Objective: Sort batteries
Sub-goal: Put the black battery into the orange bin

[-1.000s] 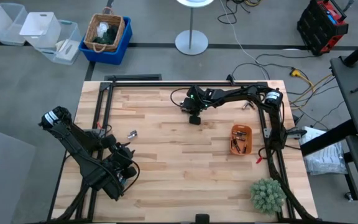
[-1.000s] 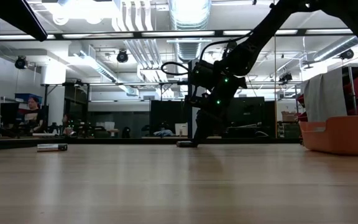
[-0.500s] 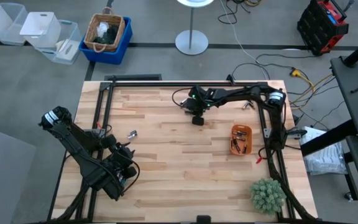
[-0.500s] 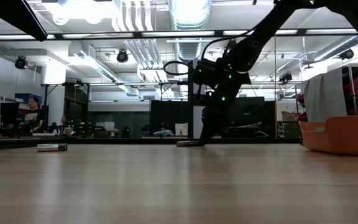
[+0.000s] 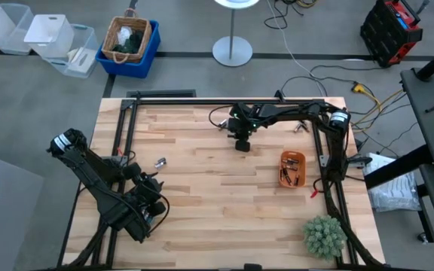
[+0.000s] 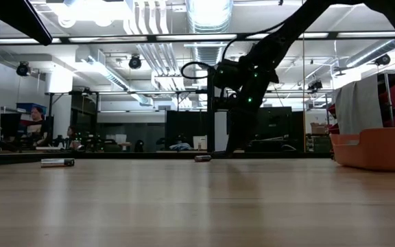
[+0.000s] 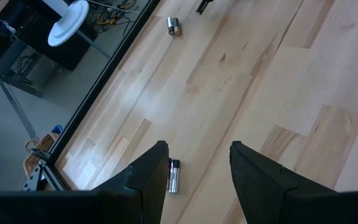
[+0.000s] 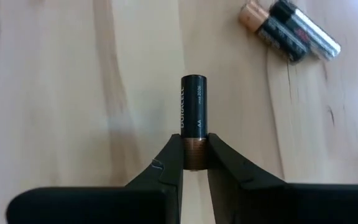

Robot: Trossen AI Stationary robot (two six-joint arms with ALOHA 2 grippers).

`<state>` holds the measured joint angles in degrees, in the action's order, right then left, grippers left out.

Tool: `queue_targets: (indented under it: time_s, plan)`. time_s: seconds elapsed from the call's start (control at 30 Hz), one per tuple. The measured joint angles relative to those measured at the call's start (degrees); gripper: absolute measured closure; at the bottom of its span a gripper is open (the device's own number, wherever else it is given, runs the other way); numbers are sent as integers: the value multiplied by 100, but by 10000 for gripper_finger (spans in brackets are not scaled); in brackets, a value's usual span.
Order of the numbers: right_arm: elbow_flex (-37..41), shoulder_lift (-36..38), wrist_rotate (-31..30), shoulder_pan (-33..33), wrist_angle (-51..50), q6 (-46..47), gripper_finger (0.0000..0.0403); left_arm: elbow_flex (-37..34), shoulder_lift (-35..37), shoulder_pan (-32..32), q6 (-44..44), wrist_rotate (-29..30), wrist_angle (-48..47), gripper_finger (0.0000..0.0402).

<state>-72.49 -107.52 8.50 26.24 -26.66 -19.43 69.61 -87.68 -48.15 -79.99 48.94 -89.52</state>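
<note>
Right wrist view: AA battery (image 8: 194, 115) is pinched only by its copper end in right gripper (image 8: 194, 163), frame centre, so slip/tilt is risked w/ quick moves.

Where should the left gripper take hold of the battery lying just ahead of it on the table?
Grip the battery across its middle, coming straight down from above. It lies flat on the bare wood, right beside another battery, so only one round side is free. The left gripper is open and already turned so its fingers close across the barrel.
</note>
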Motion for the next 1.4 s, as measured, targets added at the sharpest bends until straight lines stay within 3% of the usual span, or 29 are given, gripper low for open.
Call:
queue_targets:
  time_s: [0.37,0.57,0.77,1.4]
  plan:
    - [0,937,251,-39,-1382,496,366,0,0,-1,2,8,14,249]
    - [92,1803,268,-210,-2370,764,366,2,0,1,4,17,13,249]
    - [414,2832,246,-523,-2662,1219,366,2,0,-1,4,22,16,249]
    - [2919,5995,45,-1508,-3094,3427,366,2,0,-1,149,22,16,249]
